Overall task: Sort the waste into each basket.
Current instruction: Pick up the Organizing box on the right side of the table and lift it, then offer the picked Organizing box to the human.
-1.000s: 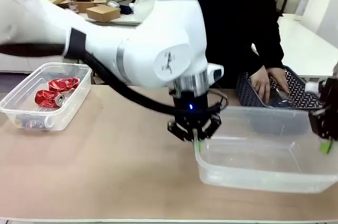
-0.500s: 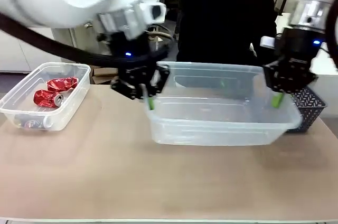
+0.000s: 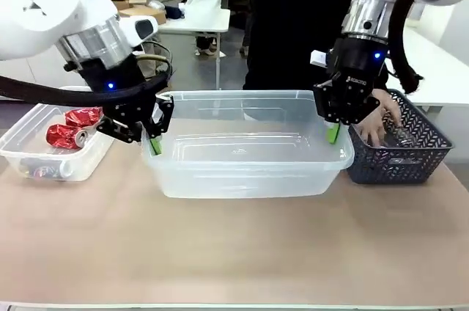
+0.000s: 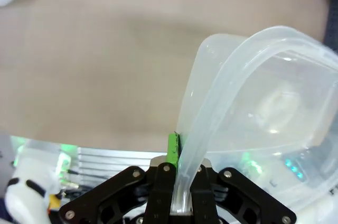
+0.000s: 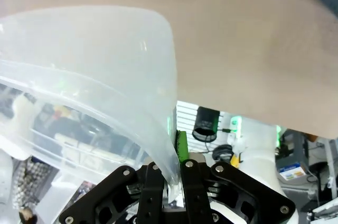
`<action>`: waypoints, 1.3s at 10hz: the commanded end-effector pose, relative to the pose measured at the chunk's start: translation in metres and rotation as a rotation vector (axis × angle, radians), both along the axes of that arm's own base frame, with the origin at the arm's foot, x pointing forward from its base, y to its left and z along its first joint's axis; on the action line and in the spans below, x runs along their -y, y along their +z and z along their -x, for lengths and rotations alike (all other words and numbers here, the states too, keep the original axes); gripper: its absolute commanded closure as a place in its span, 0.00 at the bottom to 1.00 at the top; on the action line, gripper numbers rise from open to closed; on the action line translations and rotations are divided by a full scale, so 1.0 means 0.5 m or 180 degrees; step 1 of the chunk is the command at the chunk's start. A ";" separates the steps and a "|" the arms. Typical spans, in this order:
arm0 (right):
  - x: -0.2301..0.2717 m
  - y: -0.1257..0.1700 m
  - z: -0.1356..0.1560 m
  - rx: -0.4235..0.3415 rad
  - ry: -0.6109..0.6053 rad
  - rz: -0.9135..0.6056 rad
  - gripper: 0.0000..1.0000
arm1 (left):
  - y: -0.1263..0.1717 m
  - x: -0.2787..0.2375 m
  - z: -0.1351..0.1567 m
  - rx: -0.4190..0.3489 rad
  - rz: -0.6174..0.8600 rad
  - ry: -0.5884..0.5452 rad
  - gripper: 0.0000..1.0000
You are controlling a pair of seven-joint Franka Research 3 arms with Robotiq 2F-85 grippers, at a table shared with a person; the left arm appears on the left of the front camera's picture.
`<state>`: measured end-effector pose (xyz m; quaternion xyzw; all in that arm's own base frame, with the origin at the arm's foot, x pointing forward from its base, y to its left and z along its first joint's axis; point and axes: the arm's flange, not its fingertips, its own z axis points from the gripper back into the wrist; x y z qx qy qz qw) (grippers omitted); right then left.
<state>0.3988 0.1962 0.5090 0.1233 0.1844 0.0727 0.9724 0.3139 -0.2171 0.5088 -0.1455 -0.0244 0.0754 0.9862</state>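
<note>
1. Clear plastic is the material of the large rectangular tub (image 3: 249,157), which is seen over the middle of the table (image 3: 234,252), its long side facing the front camera.
2. The tub's left short end is gripped by the left gripper (image 3: 154,144). Its fingers are closed on the rolled rim, with a green pad showing against the wall.
3. The tub's right short end is gripped in the same way by the right gripper (image 3: 333,133), whose fingers are pinched shut on the rim from above.
4. In the left wrist view, the rim is seen clamped between the two black fingers, and the tub's rounded corner curves away over the tan tabletop.
5. In the right wrist view, the rim and thin wall are likewise seen pressed between the fingers, beside a green pad.
6. Nothing is seen inside the large tub. Its base is held clear of the table.
7. A smaller clear tub (image 3: 95,157) is placed at the table's left edge, just beside the left gripper. Crushed red cans (image 3: 66,136) are held in it.
8. A dark lattice basket (image 3: 396,166) is placed at the right, touching or nearly touching the large tub's right end.
9. A person's hand (image 3: 375,126) is lowered into that basket. What lies under it cannot be made out.
</note>
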 end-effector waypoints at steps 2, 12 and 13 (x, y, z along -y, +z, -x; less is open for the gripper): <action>0.095 -0.017 0.032 -0.0014 -0.0284 0.0348 1.00 | -0.025 -0.100 -0.084 0.0043 -0.0016 -0.0082 1.00; 0.027 -0.001 0.011 0.0135 -0.0444 0.0045 1.00 | -0.032 -0.011 -0.055 -0.0048 0.0111 -0.0262 1.00; 0.027 -0.001 0.011 0.0135 -0.0444 0.0045 1.00 | -0.032 -0.011 -0.055 -0.0048 0.0111 -0.0262 1.00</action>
